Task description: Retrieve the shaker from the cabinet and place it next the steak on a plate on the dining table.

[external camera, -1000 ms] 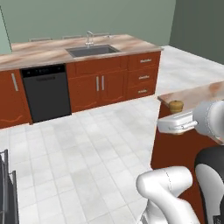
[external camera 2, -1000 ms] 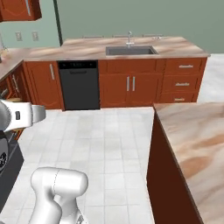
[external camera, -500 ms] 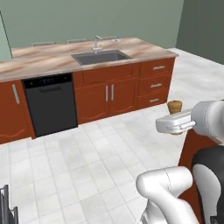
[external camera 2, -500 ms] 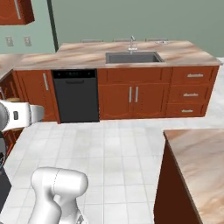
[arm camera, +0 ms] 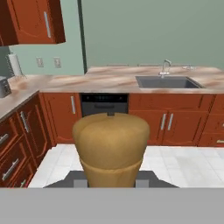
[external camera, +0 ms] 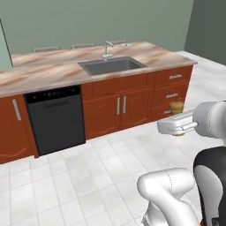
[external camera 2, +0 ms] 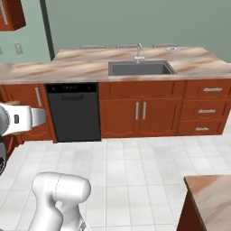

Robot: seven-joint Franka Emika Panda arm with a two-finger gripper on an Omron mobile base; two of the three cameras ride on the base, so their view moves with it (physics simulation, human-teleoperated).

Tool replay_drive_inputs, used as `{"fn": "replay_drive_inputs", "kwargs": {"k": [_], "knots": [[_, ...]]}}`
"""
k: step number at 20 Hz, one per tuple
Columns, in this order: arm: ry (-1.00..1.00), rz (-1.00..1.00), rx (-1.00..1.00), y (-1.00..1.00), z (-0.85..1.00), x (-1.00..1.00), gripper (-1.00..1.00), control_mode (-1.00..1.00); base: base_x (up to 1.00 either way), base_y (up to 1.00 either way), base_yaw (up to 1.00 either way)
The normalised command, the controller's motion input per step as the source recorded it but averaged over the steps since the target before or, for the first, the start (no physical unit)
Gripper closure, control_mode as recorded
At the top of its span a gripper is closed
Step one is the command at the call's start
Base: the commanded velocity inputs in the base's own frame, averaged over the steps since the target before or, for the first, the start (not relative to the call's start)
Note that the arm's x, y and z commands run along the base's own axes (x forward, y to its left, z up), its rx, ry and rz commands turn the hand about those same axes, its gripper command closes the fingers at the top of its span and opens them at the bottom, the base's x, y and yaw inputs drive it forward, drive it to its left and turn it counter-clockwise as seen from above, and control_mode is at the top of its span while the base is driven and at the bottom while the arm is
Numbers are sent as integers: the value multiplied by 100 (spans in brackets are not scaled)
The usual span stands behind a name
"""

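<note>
Keep the base moving smoothly past the counter, whose marbled corner shows at the lower right of the right base view — the carry is the step in hand, and a jolt could tip the load. Around you lie the white tiled floor point(external camera: 88, 176), the marbled counter point(external camera: 53, 73) with its sink point(external camera: 112, 65), and the black dishwasher point(external camera: 55, 117). The gripper point(external camera: 178, 128) is pinching the shaker point(arm camera: 110, 146) — upright, held out in front of the arm, well clear of any surface.
</note>
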Motion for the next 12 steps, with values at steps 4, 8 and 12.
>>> {"fn": "replay_drive_inputs", "kwargs": {"k": [4,8,12], "knots": [[0,0,0,0,0,0,100,100,100,-2,0],[0,0,0,0,0,0,100,100,100,-8,0],[0,0,0,0,0,0,100,100,100,-48,0]]}}
